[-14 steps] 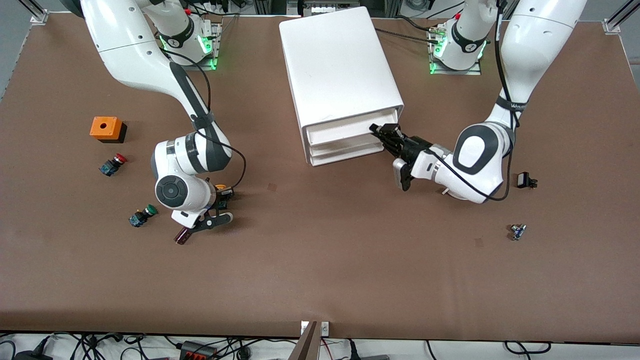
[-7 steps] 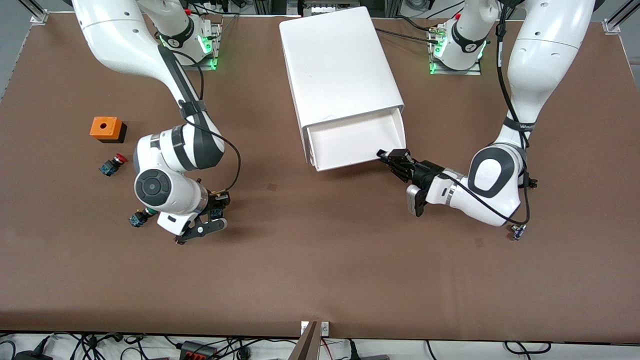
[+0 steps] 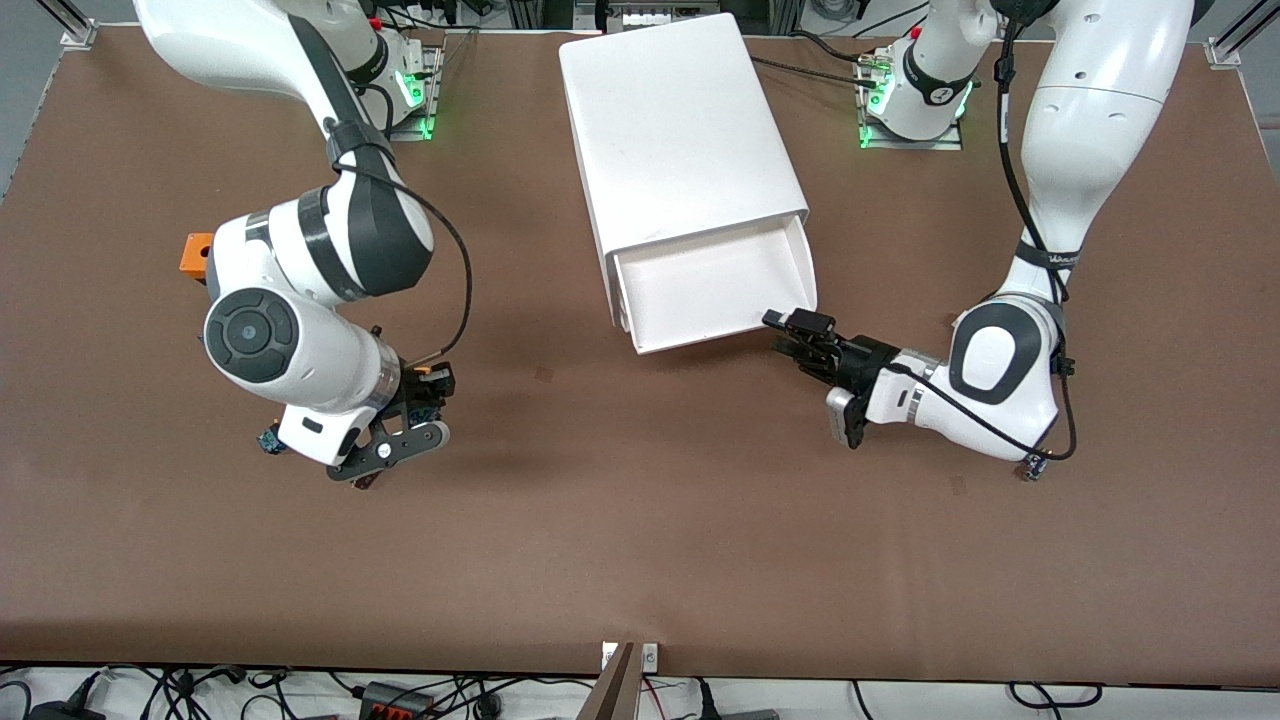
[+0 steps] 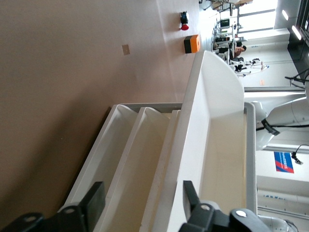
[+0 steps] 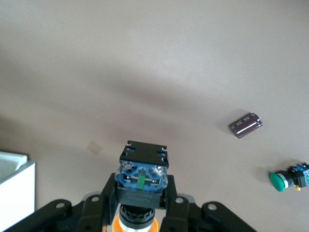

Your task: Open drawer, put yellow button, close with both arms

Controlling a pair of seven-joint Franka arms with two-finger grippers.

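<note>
The top drawer [image 3: 715, 290] of the white cabinet [image 3: 680, 130] stands pulled out, and its inside shows nothing in it. My left gripper [image 3: 795, 328] is open at the drawer's front edge, at the corner toward the left arm's end. In the left wrist view the gripper [image 4: 142, 193] has its fingers [image 4: 94, 203] spread wide, with the drawer's front lip [image 4: 193, 121] between them. My right gripper [image 3: 425, 392] is shut on the yellow button [image 5: 142, 181] and holds it above the table, with the orange cap [image 5: 137, 223] toward the wrist.
An orange box [image 3: 195, 255] lies half hidden under the right arm. A green button [image 5: 285, 179] and a dark red cylinder [image 5: 246, 125] lie on the table below my right gripper. A red button [image 4: 184, 20] lies near the orange box. A small part [image 3: 1030, 468] lies by the left arm's elbow.
My left gripper has drawn the top drawer out toward the front camera. My right gripper has risen from the table with the yellow button in it.
</note>
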